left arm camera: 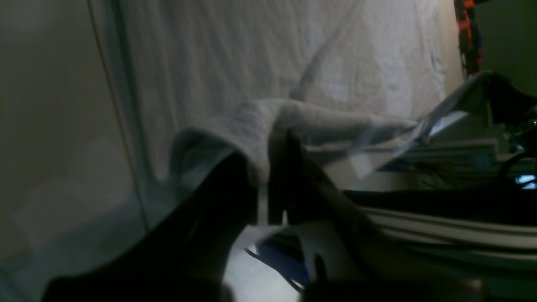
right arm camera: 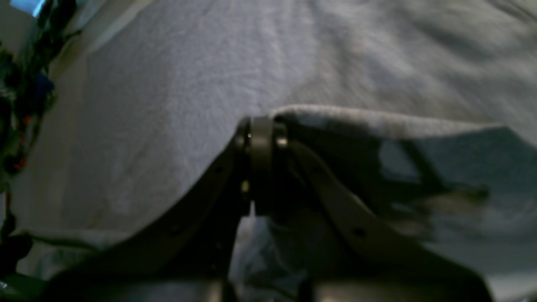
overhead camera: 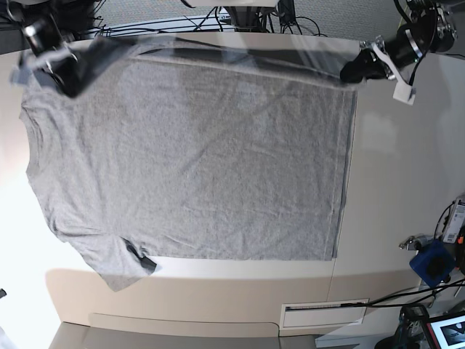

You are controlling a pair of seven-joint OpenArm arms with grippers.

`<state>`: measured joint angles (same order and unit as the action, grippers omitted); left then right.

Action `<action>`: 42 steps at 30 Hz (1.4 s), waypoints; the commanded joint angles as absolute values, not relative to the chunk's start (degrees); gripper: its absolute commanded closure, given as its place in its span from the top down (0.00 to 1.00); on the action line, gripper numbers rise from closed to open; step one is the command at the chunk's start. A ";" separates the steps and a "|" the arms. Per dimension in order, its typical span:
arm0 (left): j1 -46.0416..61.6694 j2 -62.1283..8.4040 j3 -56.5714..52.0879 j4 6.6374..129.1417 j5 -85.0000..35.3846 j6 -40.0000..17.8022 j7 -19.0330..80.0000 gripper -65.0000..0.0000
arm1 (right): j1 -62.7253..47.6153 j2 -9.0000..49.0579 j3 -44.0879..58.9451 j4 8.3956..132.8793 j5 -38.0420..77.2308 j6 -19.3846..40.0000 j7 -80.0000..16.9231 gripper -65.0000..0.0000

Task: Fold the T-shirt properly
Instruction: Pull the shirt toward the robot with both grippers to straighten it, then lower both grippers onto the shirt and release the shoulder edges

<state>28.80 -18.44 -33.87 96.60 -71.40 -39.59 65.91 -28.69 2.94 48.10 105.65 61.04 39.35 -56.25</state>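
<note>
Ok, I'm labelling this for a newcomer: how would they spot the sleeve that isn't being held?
Start at the table and the grey T-shirt spread over it. Follow the shirt to its near corner in the base view: the sleeve sticks out there, flat, far from both grippers.

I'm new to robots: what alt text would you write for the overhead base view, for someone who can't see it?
A large grey T-shirt lies spread plain-side up over a pale table, its far edge lifted by two robot arms. The left gripper pinches the top right corner and the right gripper the top left. Cables and equipment crowd the table's edges.
</note>
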 commanded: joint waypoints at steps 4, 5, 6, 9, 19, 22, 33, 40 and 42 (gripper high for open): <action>26.76 -19.18 -34.26 97.36 -70.57 -40.00 63.68 0.00 | -23.81 3.66 40.84 106.43 51.86 40.00 -50.06 0.00; 26.39 -19.18 -34.26 97.36 -69.89 -40.00 63.26 0.00 | -22.81 3.66 39.07 106.43 48.97 39.81 -48.90 0.00; 25.93 -19.18 -34.26 97.36 -69.43 -40.00 62.98 0.00 | -21.89 3.66 37.54 106.43 46.19 38.89 -47.75 0.00; 24.86 -19.18 -34.26 97.34 -67.20 -40.00 62.96 0.00 | -19.57 3.66 34.20 106.43 38.65 35.70 -44.36 0.00; 23.83 -19.18 -34.26 97.34 -59.40 -38.54 57.58 0.00 | -16.01 3.66 33.06 106.43 28.38 25.63 -39.40 0.00; 22.33 -19.18 -34.26 97.34 -57.14 -38.37 57.17 0.00 | -16.03 3.66 33.06 106.43 27.22 22.72 -39.31 0.00; 18.35 -19.18 -34.24 94.06 -56.51 -37.10 56.97 0.00 | -16.01 3.66 33.06 106.43 24.32 20.21 -36.82 0.00; 18.22 -19.22 -34.24 94.28 -62.46 -38.87 62.00 0.00 | -16.03 3.66 33.06 106.43 22.50 19.86 -36.58 0.00; 18.22 -19.22 -34.24 95.59 -63.13 -39.03 62.70 0.00 | -16.01 3.66 33.06 106.43 22.44 19.86 -36.56 0.00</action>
